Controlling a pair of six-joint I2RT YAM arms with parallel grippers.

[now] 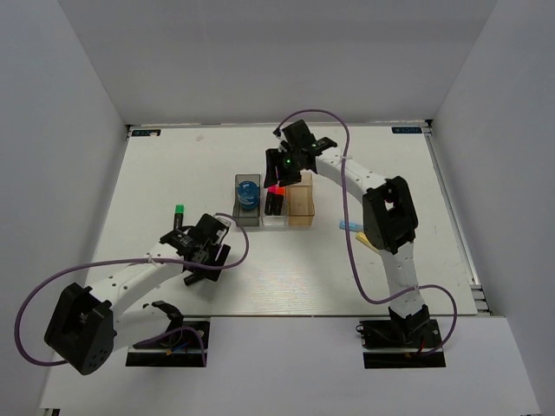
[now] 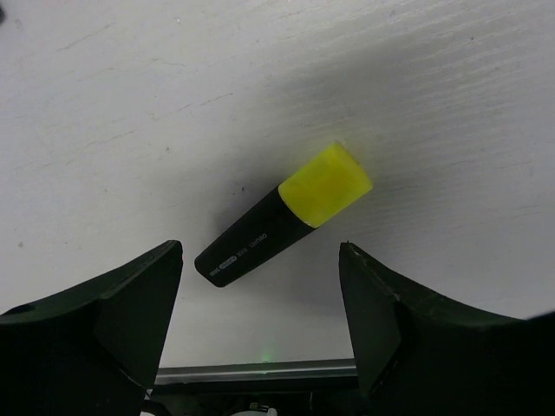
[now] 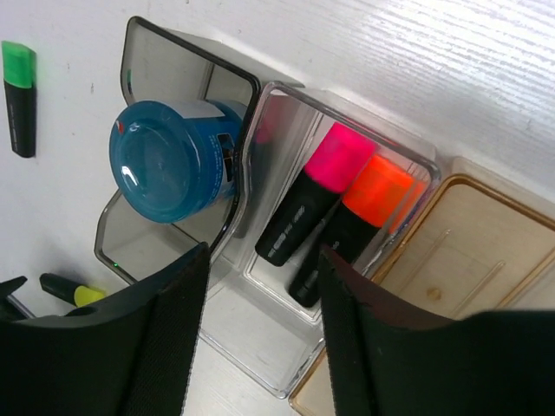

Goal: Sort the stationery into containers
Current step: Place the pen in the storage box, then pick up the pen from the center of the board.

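Note:
My left gripper [image 2: 260,295] is open and empty just above the table, with a yellow-capped black highlighter [image 2: 286,217] lying slantwise between and a little ahead of its fingers. In the top view this gripper [image 1: 212,254] is at the front left. My right gripper [image 3: 260,295] is open and empty above the clear bin [image 3: 260,347], which holds a pink highlighter [image 3: 312,204] and an orange one [image 3: 351,225]. The dark grey bin [image 3: 147,52] holds the blue roll [image 3: 173,160]. The amber bin [image 3: 468,260] looks empty. A green highlighter [image 1: 179,212] lies left of the bins.
The three bins [image 1: 301,208] stand side by side mid-table, under my right gripper [image 1: 279,178]. A light-blue bar [image 1: 349,227] and a pale-yellow bar [image 1: 368,241] lie by the right arm. White walls surround the table.

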